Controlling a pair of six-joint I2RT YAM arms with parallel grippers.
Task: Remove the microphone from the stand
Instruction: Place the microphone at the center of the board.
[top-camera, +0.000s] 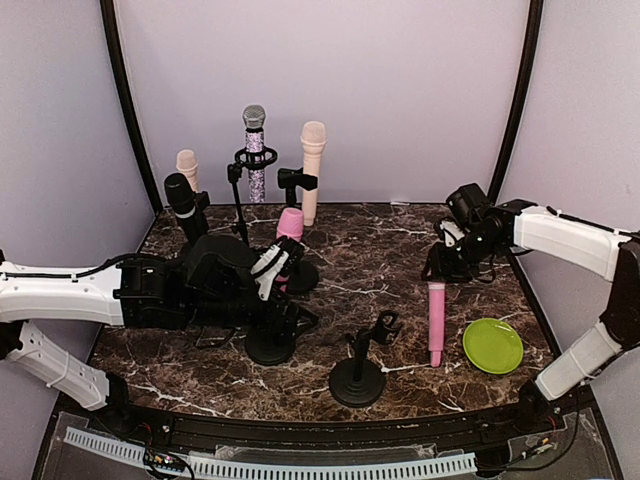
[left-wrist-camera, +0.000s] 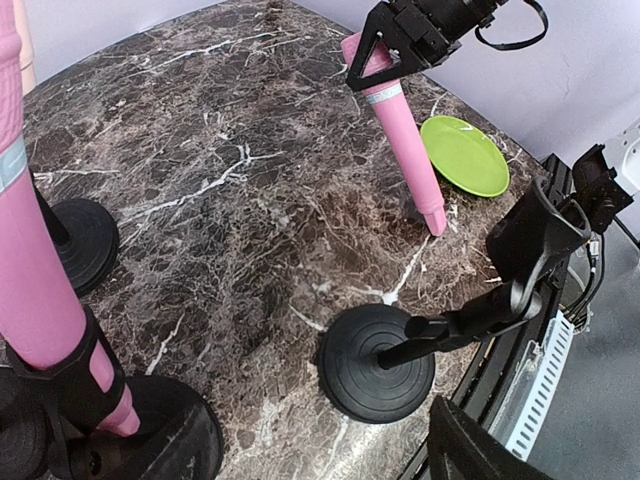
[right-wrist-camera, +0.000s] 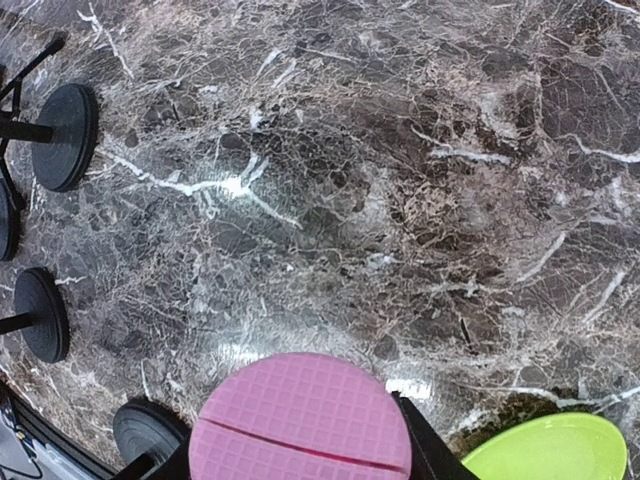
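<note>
Seen from above, the right end effector is clamped on the head end of a pink microphone. The microphone's tail touches the bench beside a green plate, not on it. The left end effector, jaws apart, is by a second pink microphone. The left wrist view shows that second microphone clipped in its stand. The right wrist view shows the held microphone's grille at the bottom edge, with the plate's rim beside it.
</note>
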